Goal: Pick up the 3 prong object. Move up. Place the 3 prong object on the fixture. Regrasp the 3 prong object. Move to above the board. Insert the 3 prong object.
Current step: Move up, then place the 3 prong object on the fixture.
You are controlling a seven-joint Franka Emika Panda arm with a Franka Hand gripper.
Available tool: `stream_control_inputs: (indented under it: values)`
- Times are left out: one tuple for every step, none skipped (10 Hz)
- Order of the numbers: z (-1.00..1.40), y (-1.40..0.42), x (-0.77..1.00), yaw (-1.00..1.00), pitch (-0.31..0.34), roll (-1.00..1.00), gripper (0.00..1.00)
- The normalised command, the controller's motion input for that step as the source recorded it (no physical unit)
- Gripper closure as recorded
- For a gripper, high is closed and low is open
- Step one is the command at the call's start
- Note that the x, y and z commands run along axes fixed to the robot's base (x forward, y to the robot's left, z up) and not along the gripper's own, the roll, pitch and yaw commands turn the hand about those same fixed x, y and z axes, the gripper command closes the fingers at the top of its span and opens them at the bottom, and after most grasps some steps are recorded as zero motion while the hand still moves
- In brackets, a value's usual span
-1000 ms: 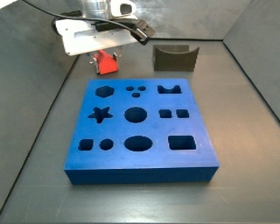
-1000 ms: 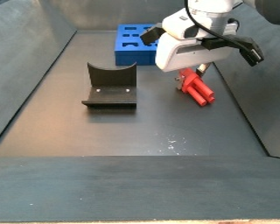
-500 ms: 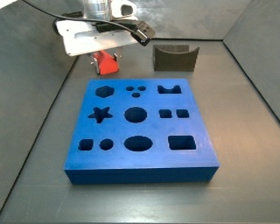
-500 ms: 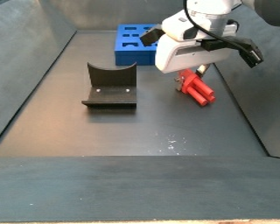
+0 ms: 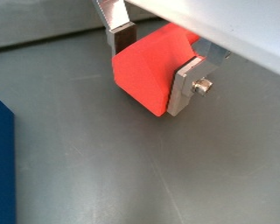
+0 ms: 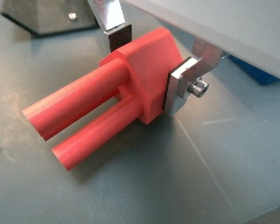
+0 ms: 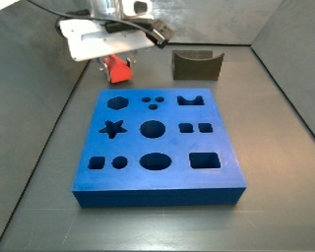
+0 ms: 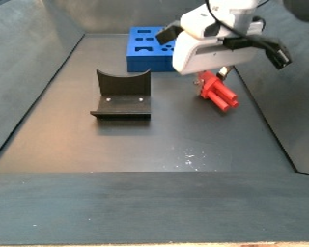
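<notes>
Gripper (image 6: 149, 64) clamped 3 prong object (image 6: 101, 109) near floor's far edge; prongs plain in wrist view, hidden in one side view (image 7: 118, 69) behind its body.

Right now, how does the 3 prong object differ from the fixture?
The 3 prong object is red-orange with rod-like prongs, clamped in the hand. The fixture is a dark bracket, standing free on the floor. The fixture looks larger. Both lie off the board.
</notes>
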Motion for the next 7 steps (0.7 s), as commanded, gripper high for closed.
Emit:
stream_control_inputs:
  values:
    - [0.87,0.0,0.01,0.01,0.069,-0.01,1.0]
    - [0.8,0.0,0.01,0.01,0.07,-0.01,1.0]
    - [0.64,-0.01,-0.01,0.01,0.063,-0.02,1.0]
    - [0.51,-0.01,-0.02,0.01,0.05,-0.02,1.0]
    - [0.39,-0.01,-0.02,0.01,0.043,-0.03,1.0]
    - [0.26,-0.01,-0.02,0.02,0.039,-0.03,1.0]
    - [1.0,0.0,0.0,0.0,0.0,0.0,1.0]
